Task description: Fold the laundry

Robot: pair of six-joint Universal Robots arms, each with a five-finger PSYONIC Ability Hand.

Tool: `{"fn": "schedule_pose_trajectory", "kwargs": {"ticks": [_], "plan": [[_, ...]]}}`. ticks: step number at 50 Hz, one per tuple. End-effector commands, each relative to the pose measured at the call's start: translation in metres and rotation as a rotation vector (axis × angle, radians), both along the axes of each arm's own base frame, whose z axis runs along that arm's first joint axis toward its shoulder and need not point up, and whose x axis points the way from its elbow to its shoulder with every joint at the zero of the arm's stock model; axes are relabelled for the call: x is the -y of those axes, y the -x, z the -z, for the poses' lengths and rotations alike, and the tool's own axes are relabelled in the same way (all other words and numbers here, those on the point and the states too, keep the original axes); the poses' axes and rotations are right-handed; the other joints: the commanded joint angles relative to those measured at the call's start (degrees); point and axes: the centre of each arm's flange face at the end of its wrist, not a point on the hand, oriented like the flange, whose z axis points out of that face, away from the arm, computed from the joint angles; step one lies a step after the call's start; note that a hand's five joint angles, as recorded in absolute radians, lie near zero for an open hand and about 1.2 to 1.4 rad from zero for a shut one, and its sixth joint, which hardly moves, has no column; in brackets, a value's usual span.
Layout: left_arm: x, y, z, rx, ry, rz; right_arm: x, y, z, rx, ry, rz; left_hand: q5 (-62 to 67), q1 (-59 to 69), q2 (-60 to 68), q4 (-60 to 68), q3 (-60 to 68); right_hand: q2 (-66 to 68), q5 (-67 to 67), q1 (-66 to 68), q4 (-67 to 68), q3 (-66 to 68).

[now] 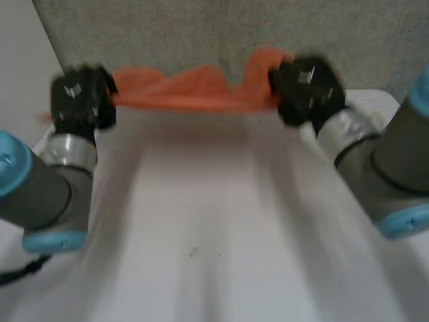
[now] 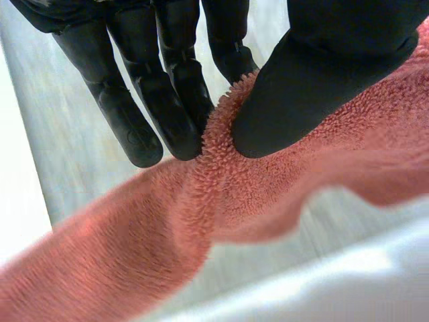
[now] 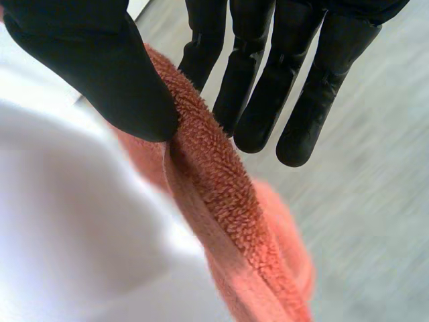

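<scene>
An orange towel (image 1: 194,90) hangs stretched between my two hands at the far end of the white table (image 1: 214,228). My left hand (image 1: 80,97) holds its left end; its thumb (image 2: 315,80) pinches the terry towel (image 2: 221,201) against the fingers (image 2: 167,100). My right hand (image 1: 305,90) holds the right end, where the thumb (image 3: 100,67) presses the towel's edge (image 3: 214,188) against straight fingers (image 3: 281,80). The near edge of the towel is pulled straight between the hands, and its loose far edge billows up in waves.
A grey wall (image 1: 201,30) stands just behind the towel. Both grey arms with light-blue caps (image 1: 13,161) (image 1: 405,218) run along the table's sides, with bare white tabletop between them.
</scene>
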Motion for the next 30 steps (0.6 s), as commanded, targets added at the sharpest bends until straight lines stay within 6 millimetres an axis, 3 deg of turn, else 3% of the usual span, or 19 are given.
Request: {"fn": "schedule_pose_trajectory", "kwargs": {"ticks": [1,4,9,10,11,12,13,14,15,30], "plan": [[-0.018,-0.006,0.089,0.141,-0.345,0.007,-0.01,0.01,0.116,-0.245,-0.324,0.003,11.4,11.7,10.2,10.3,10.3,12.0,13.5,25.2,11.9,11.8],[-0.024,-0.008,0.107,0.187,-0.457,0.009,-0.011,0.011,0.123,-0.254,-0.345,0.004,11.4,11.7,10.2,10.3,10.3,12.0,13.5,25.2,11.9,11.8],[-0.031,-0.012,0.113,0.22,-0.536,0.01,-0.016,0.014,0.131,-0.262,-0.373,0.006,11.4,11.7,10.2,10.3,10.3,12.0,13.5,25.2,11.9,11.8],[-0.031,-0.012,0.111,0.219,-0.534,0.01,-0.016,0.014,0.131,-0.262,-0.373,0.006,0.1,0.4,-1.1,-1.0,-1.0,12.0,13.5,25.2,11.9,11.8],[-0.031,-0.012,0.111,0.219,-0.534,0.01,-0.017,0.014,0.131,-0.259,-0.371,0.002,-0.1,0.3,-1.2,-1.1,-1.1,12.0,13.5,25.2,11.9,11.8],[-0.031,-0.012,0.11,0.223,-0.532,0.009,-0.017,0.014,0.131,-0.259,-0.371,0.002,-14.9,-14.5,-16.0,-15.9,-15.9,12.0,13.5,25.2,11.9,11.8],[-0.031,-0.012,0.11,0.223,-0.532,0.009,-0.017,0.014,0.131,-0.258,-0.369,-0.001,-15.0,-14.7,-16.2,-16.1,-16.1,12.0,13.5,25.2,11.9,11.8],[-0.03,-0.012,0.107,0.228,-0.521,0.009,-0.017,0.014,0.13,-0.253,-0.371,-0.002,-28.5,-28.2,-29.7,-29.6,-29.6,12.0,13.5,25.2,11.9,11.8],[-0.03,-0.012,0.106,0.24,-0.514,0.009,-0.017,0.014,0.13,-0.253,-0.371,-0.002,-31.5,-31.1,-32.6,-32.5,-32.5,12.0,13.5,25.2,11.9,11.8],[-0.013,-0.025,0.112,0.276,-0.513,-0.02,-0.004,0.029,0.12,-0.019,-0.515,0.014,-32.4,-32.0,-33.5,-33.4,-33.4,12.0,13.5,25.2,11.9,11.8]]}}
